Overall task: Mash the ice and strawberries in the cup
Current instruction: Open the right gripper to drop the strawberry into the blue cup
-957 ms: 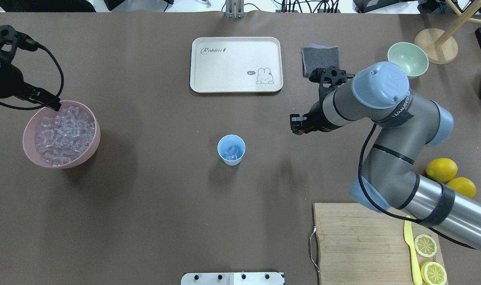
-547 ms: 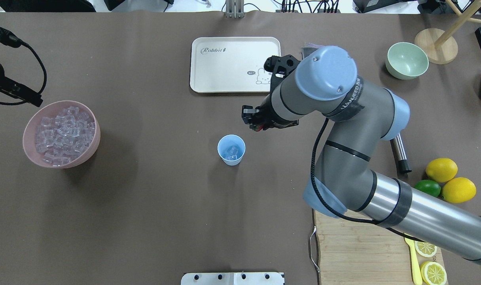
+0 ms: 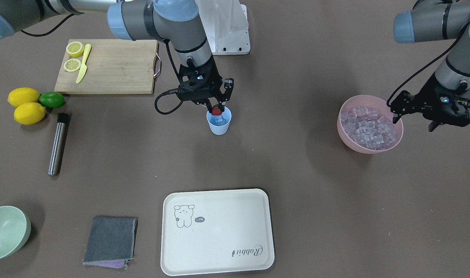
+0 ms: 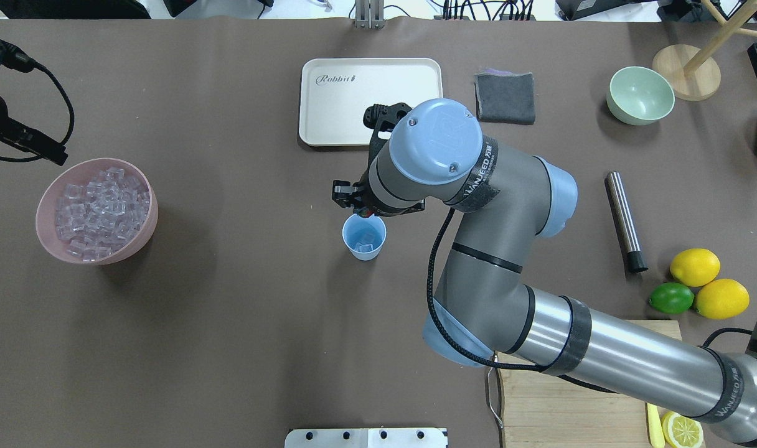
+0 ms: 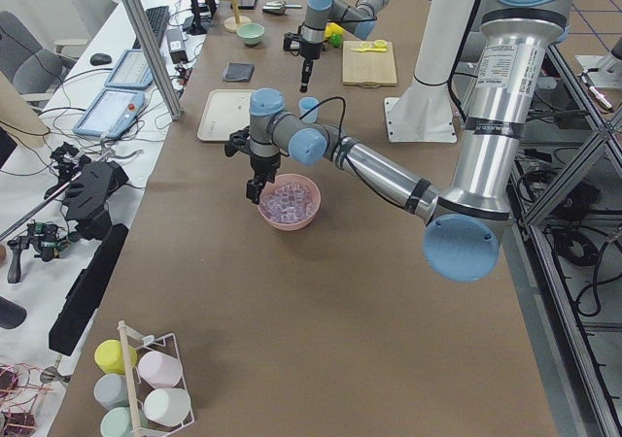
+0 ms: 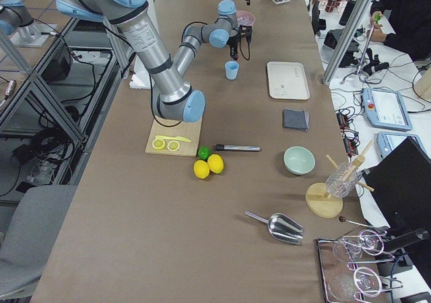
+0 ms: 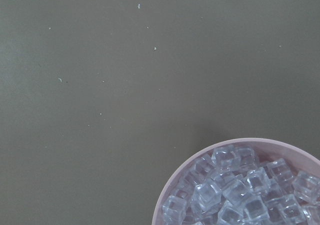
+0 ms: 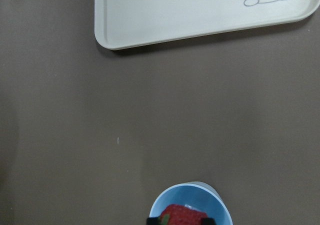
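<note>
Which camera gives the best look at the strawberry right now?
The exterior front-facing view: the strawberry shows clearly in the right gripper over the cup. The right wrist view crops it at the bottom edge, the overhead shows a red sliver under the arm, the side views too little.

Grey left arm and right arm, pale-blue joint caps — white-lettered black tape band, looping black cable, black right gripper.

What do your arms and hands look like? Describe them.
The right arm and left arm are grey-silver tubes with pale-blue joint caps, black bands and a loose black cable each. The right hand and left hand are black and angular.
</note>
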Robot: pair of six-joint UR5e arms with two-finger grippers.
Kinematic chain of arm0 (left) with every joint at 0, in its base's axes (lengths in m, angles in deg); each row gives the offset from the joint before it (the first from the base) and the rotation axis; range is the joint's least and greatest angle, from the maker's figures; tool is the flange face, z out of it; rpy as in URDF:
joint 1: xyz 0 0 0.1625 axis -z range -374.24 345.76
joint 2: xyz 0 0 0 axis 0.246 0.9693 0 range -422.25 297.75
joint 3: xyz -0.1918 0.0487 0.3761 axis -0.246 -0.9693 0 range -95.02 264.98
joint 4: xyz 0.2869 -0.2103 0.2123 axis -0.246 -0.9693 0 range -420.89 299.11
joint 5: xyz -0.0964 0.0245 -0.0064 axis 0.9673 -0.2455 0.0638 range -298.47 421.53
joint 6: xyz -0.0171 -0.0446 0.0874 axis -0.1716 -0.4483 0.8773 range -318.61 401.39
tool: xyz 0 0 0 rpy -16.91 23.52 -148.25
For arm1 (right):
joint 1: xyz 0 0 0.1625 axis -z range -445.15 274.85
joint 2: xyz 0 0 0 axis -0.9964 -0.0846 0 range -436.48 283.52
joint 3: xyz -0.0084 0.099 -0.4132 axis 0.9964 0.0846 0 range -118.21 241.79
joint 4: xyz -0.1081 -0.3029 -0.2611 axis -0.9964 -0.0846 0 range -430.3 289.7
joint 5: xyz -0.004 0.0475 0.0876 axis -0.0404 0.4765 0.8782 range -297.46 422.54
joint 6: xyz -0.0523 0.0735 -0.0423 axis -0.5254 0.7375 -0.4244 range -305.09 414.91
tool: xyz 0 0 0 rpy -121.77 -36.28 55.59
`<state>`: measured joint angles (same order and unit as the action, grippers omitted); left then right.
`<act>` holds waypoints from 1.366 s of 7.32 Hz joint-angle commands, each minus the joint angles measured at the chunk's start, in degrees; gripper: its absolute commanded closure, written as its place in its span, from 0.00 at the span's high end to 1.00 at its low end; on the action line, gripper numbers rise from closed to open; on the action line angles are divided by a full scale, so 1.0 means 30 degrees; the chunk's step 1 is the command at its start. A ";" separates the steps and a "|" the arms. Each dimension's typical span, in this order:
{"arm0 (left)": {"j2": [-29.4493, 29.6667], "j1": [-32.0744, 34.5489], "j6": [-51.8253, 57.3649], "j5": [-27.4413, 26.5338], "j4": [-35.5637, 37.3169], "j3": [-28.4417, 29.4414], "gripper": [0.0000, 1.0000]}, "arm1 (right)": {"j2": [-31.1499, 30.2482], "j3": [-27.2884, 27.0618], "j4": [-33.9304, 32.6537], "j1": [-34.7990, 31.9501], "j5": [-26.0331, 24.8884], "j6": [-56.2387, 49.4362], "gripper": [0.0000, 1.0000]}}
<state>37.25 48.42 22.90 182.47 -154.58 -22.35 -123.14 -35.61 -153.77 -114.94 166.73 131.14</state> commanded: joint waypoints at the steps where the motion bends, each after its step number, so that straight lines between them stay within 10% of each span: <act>1: 0.0027 0.0001 -0.0018 0.0029 0.0029 0.0037 0.97 | -0.0030 0.0125 -0.0010 0.0288 -0.0074 0.0019 0.19; 2: 0.0027 0.0001 -0.0018 0.0000 0.0029 0.0066 0.97 | 0.0027 0.0473 0.0019 0.0406 -0.0451 0.0193 0.99; 5: 0.0056 0.0001 -0.0076 0.0029 0.0029 -0.0021 0.97 | -0.0031 0.0332 0.0019 0.0730 -0.0837 0.0137 1.00; 10: -0.0118 0.1578 0.0128 0.0902 0.0234 -0.0080 0.97 | -0.4561 -0.1661 -0.0245 -0.5352 0.5515 -0.5085 1.00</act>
<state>37.25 51.19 23.02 183.45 -154.02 -22.50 -132.55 -40.01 -154.51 -126.19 179.88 123.04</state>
